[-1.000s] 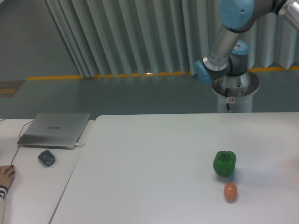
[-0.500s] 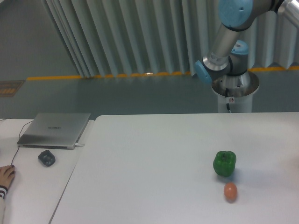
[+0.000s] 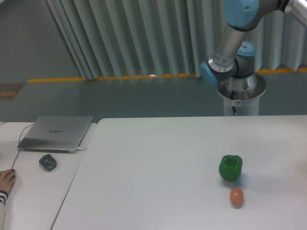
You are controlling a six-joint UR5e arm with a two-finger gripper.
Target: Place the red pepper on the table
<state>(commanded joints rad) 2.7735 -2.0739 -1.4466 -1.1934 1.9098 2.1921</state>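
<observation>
The red pepper is out of view. The white table [image 3: 153, 172] fills the lower right of the camera view. Only the arm's base and elbow joints [image 3: 235, 52] show at the upper right, behind the table's far edge. The arm runs out of the frame at the top right, so the gripper is not in view.
A green bell pepper [image 3: 230, 167] stands on the table at the right, with a small orange-brown egg-shaped thing [image 3: 236, 197] just in front of it. On the off-white desk at the left lie a closed laptop [image 3: 56, 133] and a mouse [image 3: 47, 162]. A person's hand [image 3: 5, 181] rests at the left edge.
</observation>
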